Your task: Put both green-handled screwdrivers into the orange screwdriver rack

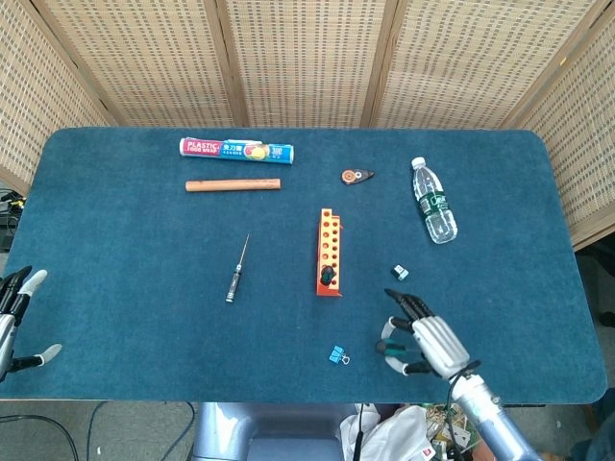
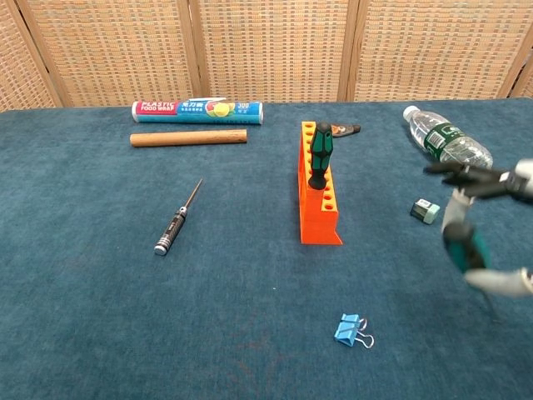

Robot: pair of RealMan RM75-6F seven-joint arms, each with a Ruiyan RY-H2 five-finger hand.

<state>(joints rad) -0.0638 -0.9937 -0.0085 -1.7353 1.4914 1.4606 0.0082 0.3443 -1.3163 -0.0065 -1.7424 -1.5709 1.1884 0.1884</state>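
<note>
Holding the second green-handled screwdriver [image 2: 464, 247] clear of the worktop [image 1: 144, 307], the right hand [image 1: 430, 343] is clamped on its handle, right of the orange rack [image 2: 319, 196]. Best to turn its shaft downward over an empty hole beside the seated screwdriver [image 2: 320, 155] before lowering. The left hand [image 1: 14, 317] idles, fingers apart.

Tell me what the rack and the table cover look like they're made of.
The orange screwdriver rack looks like moulded plastic: uniform bright colour, smooth faces, crisp round holes. The table cover looks like dark blue felt or short-pile cloth: matte, faintly mottled, no glare. Neither can be confirmed from sight alone.
</note>
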